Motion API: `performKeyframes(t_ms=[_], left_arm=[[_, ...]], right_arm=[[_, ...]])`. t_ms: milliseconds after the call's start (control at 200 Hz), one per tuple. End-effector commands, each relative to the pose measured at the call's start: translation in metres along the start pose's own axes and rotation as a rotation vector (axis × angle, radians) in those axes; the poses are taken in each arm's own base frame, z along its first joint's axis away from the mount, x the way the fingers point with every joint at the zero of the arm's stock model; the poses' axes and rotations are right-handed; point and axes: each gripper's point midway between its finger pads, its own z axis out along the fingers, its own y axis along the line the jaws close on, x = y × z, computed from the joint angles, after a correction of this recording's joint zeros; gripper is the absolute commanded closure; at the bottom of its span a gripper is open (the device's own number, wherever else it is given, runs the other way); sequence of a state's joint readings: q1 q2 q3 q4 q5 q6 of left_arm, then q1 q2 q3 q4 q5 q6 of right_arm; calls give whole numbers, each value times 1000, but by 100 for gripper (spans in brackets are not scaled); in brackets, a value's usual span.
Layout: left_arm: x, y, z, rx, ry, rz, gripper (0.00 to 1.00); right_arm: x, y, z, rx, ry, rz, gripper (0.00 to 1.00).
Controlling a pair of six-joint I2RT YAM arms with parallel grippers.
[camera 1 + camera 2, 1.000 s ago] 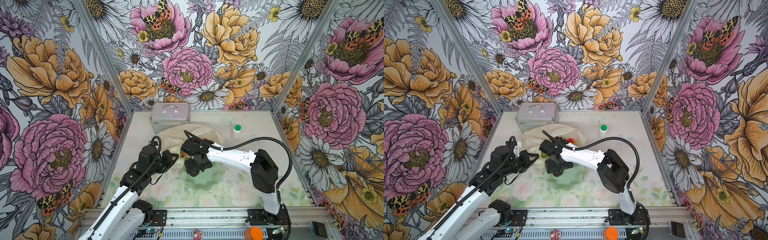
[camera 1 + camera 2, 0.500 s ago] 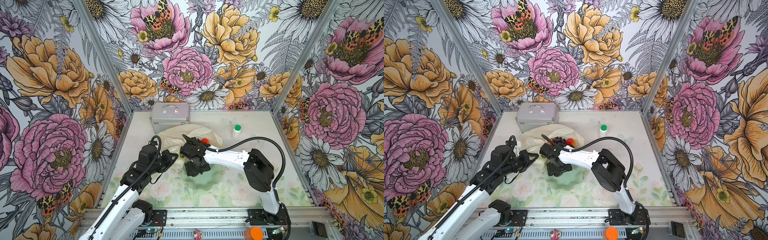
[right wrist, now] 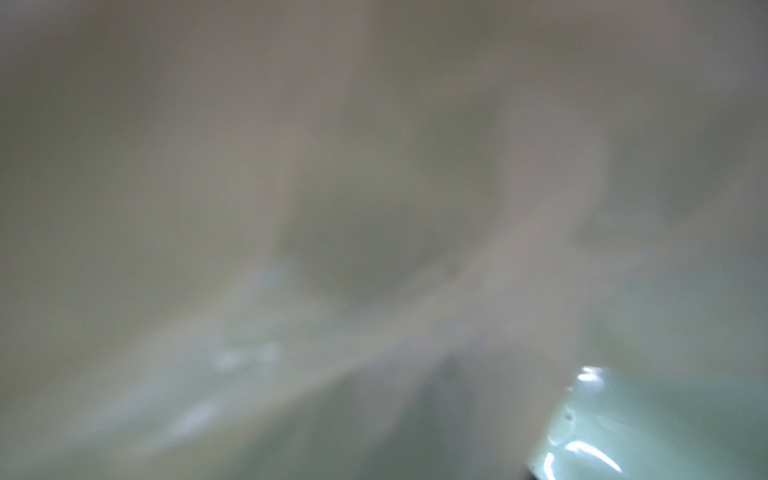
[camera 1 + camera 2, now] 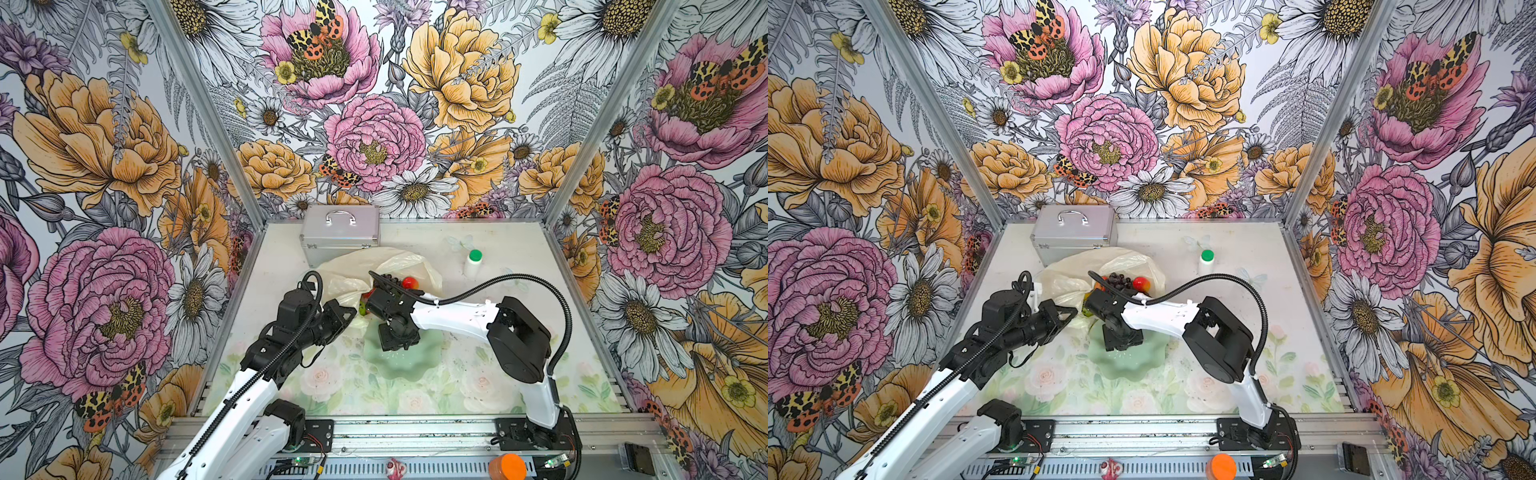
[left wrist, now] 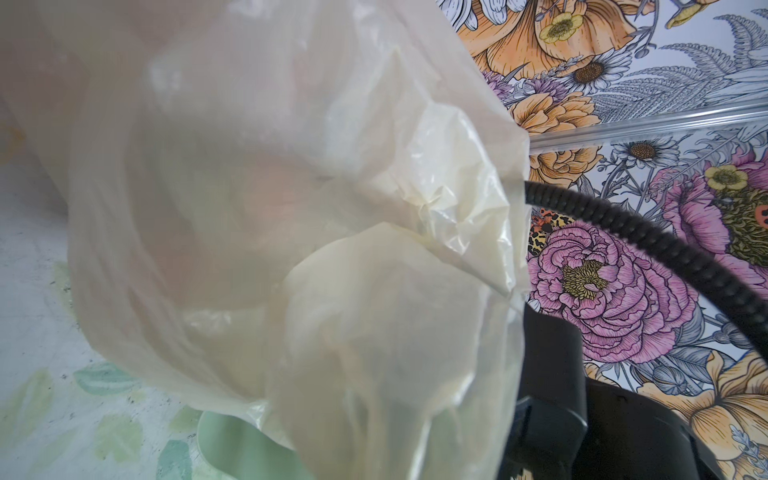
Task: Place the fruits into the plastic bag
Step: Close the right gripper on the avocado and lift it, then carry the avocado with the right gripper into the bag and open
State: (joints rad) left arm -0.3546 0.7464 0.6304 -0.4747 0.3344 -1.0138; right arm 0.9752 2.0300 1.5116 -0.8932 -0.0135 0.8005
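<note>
The silver metal case (image 4: 338,232) blocks the back-left corner, and the plastic bag (image 4: 374,264) slumps just in front of it. The left arm (image 4: 291,332) and right arm (image 4: 453,318) crowd the middle, meeting at the bag's near edge above the pale green bowl (image 4: 409,368). A green-capped white bottle (image 4: 473,262) stands alone at the back right. The table (image 4: 582,374) lies open along its right side and front.
</note>
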Motion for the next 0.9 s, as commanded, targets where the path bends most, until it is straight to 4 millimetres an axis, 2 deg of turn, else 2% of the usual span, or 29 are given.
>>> performKeyframes(t_ms=[0, 85, 220, 380, 505, 585, 675, 895], left_arm=[[-3, -6, -4, 19, -8, 17, 100], [-2, -5, -4, 17, -8, 14, 100], [-1, -3, -5, 19, -10, 9, 100], [-2, -6, -7, 28, -15, 11, 100], [-1, -8, -8, 36, -12, 13, 100], [0, -9, -10, 39, -13, 17, 100], [0, -9, -11, 39, -12, 16, 100], [0, -12, -12, 46, -11, 13, 100]], right_arm=[[-11, -2, -26, -23, -86, 11, 49], [-12, -1, -35, -39, -106, 3, 58], [-8, -4, -52, -67, -125, 9, 59], [-2, -3, -88, -151, -163, 34, 61], [-8, -1, -118, -211, -218, 48, 62], [-20, 3, -132, -247, -244, 53, 62], [-41, 14, -138, -268, -267, 31, 62], [-99, 54, -130, -345, -282, -9, 62]])
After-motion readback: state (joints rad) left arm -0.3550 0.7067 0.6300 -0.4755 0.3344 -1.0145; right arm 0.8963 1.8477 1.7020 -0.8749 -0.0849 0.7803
